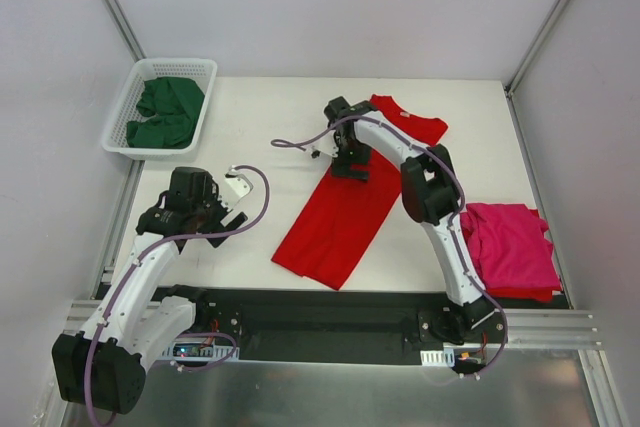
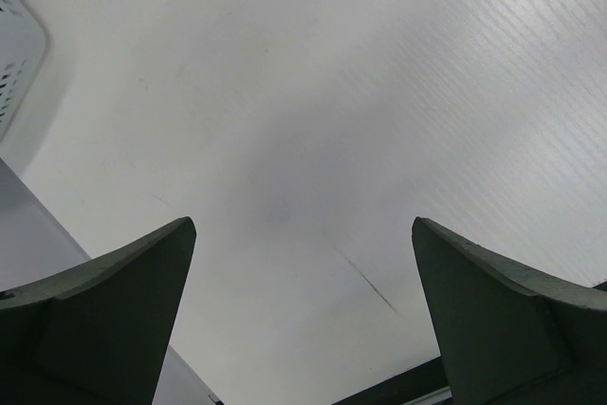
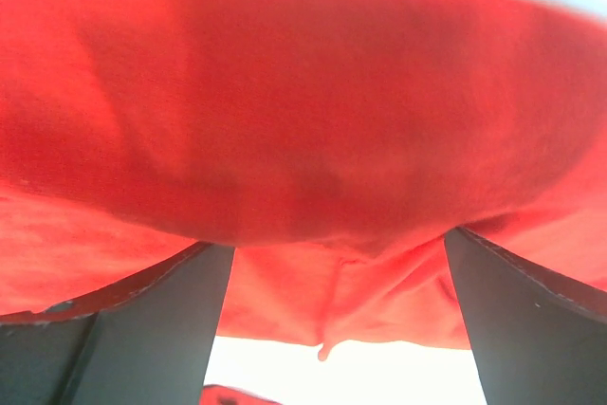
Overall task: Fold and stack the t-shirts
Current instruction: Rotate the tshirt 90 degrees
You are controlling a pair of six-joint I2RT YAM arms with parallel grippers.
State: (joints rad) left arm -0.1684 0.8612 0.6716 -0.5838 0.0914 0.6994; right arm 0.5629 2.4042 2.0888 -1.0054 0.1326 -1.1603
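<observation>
From above, we see the red t-shirt (image 1: 340, 212) lying as a long, half-folded strip on the worktop (image 1: 260, 127). Our right arm (image 1: 400, 152) reaches over its upper part, probably to start the next fold. The magenta t-shirt (image 1: 510, 247) sits folded at the right; green t-shirts (image 1: 165, 112) fill the basket (image 1: 118, 142). Left wrist: our left jaws gape over bare worktop, holding nothing. Right wrist: our right jaws stand open, the red t-shirt bulging between them, ungripped.

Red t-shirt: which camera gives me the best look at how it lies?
Top external: the whole red t-shirt shows, a long slanted strip. Right wrist shows only close-up red folds; left wrist shows none of it.
</observation>
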